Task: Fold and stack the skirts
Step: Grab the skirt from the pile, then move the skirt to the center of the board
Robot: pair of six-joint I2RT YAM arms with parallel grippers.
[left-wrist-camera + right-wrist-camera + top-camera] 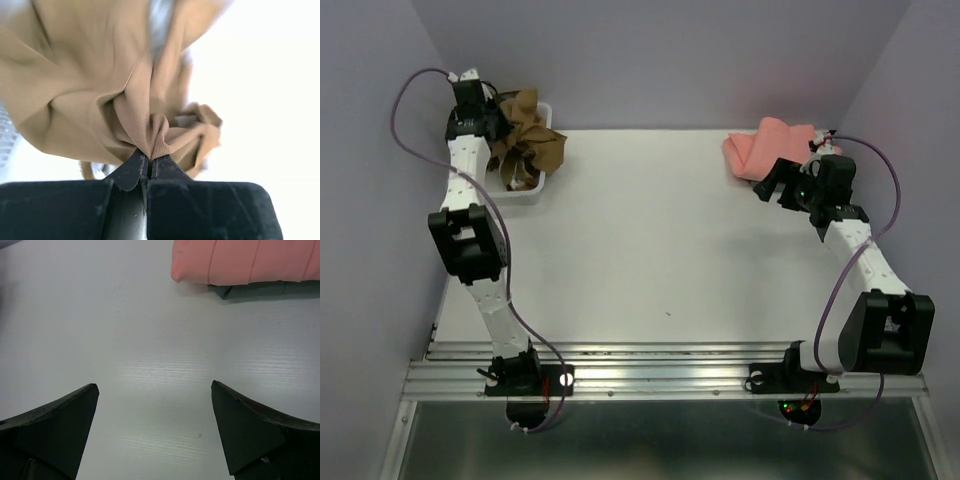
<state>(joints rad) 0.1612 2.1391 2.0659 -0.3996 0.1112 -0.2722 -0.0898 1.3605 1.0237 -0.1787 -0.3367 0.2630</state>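
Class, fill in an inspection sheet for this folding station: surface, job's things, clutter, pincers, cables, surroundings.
Surface: white table, flat, no spills seen.
Job's things: olive-brown skirt bunched over the white basket, far left; pink skirt folded on top of a grey skirt, far right.
Clutter: the white basket only.
Pincers: left pincer shut on the olive-brown skirt; right pincer open over the table, beside the stack.
Cables: a purple cable loops along each arm.
Surroundings: lavender walls; metal rail at the near edge.

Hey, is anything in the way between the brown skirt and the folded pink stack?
Nothing lies on the table between brown skirt and pink stack; only the open right gripper hovers beside the stack.
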